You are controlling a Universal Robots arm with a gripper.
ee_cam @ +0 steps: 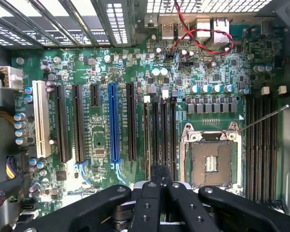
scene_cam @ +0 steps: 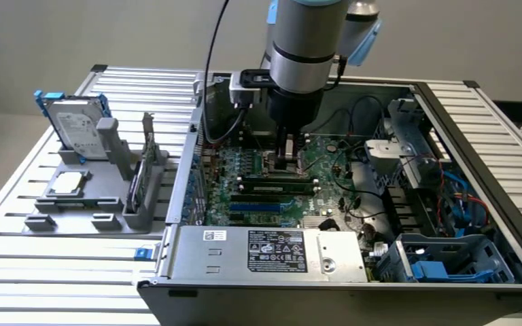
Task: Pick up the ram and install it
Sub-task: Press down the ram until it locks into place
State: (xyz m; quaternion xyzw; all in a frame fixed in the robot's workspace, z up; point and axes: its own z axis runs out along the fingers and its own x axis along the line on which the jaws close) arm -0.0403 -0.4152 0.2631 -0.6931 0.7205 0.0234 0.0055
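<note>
My gripper [scene_cam: 285,165] reaches down inside the open computer case [scene_cam: 478,176], with its fingers shut together. Its tips stand right over the row of black memory slots [ee_cam: 159,130] beside the empty processor socket [ee_cam: 211,162]. In the exterior view a long narrow green and dark stick, the ram [scene_cam: 277,183], stands on edge in line with those slots, just in front of the fingertips. Whether the tips touch it I cannot tell. In the wrist view the black fingers [ee_cam: 152,203] meet at the slots' near end and hide what is under them.
A grey holder [scene_cam: 98,197] at the exterior view's left carries a hard drive [scene_cam: 73,125], a square silver chip [scene_cam: 68,182] and an upright card [scene_cam: 145,159]. Inside the case are cables [scene_cam: 370,109], a drive cage [scene_cam: 451,261] and the power supply [scene_cam: 270,250].
</note>
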